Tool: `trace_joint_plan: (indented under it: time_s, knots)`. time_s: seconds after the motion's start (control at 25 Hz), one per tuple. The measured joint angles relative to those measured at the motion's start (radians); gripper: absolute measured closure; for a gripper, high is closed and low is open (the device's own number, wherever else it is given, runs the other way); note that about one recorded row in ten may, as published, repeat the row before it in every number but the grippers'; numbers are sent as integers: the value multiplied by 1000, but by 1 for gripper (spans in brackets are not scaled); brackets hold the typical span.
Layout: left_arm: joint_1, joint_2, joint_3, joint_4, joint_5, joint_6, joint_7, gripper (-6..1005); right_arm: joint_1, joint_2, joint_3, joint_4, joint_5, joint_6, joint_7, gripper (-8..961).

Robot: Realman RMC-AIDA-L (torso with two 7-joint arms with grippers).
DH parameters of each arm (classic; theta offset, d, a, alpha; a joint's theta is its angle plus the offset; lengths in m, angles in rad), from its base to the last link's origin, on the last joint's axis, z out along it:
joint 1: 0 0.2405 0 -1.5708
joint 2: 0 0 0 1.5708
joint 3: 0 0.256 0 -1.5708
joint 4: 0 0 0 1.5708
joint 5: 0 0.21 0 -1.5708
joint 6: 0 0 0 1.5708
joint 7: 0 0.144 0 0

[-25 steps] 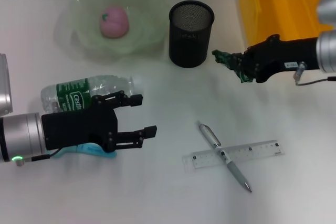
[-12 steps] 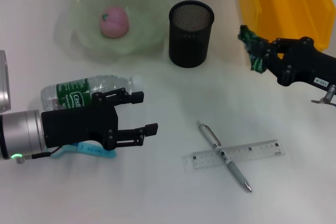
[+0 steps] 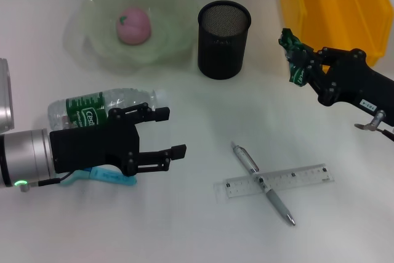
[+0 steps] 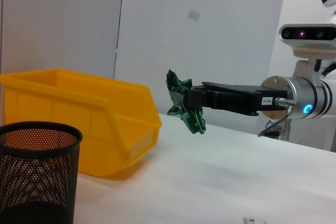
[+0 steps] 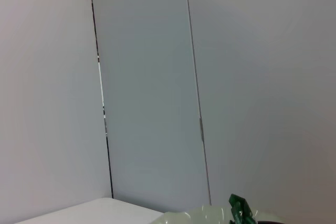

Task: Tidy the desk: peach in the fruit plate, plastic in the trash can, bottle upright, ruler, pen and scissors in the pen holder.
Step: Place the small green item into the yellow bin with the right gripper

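My right gripper (image 3: 303, 66) is shut on a crumpled green plastic (image 3: 293, 55) wrapper, held in the air just in front of the yellow trash can (image 3: 335, 5); the left wrist view also shows this plastic (image 4: 185, 102) beside the bin (image 4: 84, 116). The pink peach (image 3: 134, 26) lies in the green fruit plate (image 3: 92, 41). A bottle (image 3: 98, 108) lies on its side. My left gripper (image 3: 173, 132) hangs open over the blue scissors (image 3: 108, 176), right by the bottle. A pen (image 3: 265, 184) lies across a clear ruler (image 3: 289, 180). The black mesh pen holder (image 3: 224, 39) stands upright.
A white table (image 3: 203, 109) carries everything. The pen holder stands between the plate and the yellow bin. In the right wrist view a bit of the plastic (image 5: 239, 212) shows against pale wall panels.
My right arm has lifted the plastic and carried it right, from beside the pen holder to the yellow bin's front. The left arm has stayed put.
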State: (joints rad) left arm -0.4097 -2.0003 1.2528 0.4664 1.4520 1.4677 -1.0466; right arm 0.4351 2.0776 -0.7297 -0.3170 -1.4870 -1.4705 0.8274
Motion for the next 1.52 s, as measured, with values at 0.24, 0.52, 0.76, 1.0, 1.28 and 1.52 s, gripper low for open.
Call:
trace_joint_plan:
  time_s: [0.24, 0.52, 0.76, 1.0, 1.28, 1.52]
  knots:
    - [0, -1, -1, 0, 1, 0, 0, 184, 1, 1, 2, 0, 37, 3, -24, 897]
    - [2, -2, -4, 0, 1, -1, -1, 184, -7, 4, 3, 7, 215, 57, -89, 900]
    - [5, -2, -4, 0, -5, 0, -1, 184, 23, 4, 3, 47, 393, 208, -135, 899]
    - [4, -3, -4, 0, -6, 0, -1, 184, 79, 5, 4, 51, 421, 342, -155, 899]
    - [0, -3, -5, 0, -7, 0, -1, 185, 103, 6, 1, 54, 422, 392, -161, 900]
    - [0, -3, -6, 0, -7, 0, -1, 185, 104, 6, 4, 52, 422, 393, -163, 901]
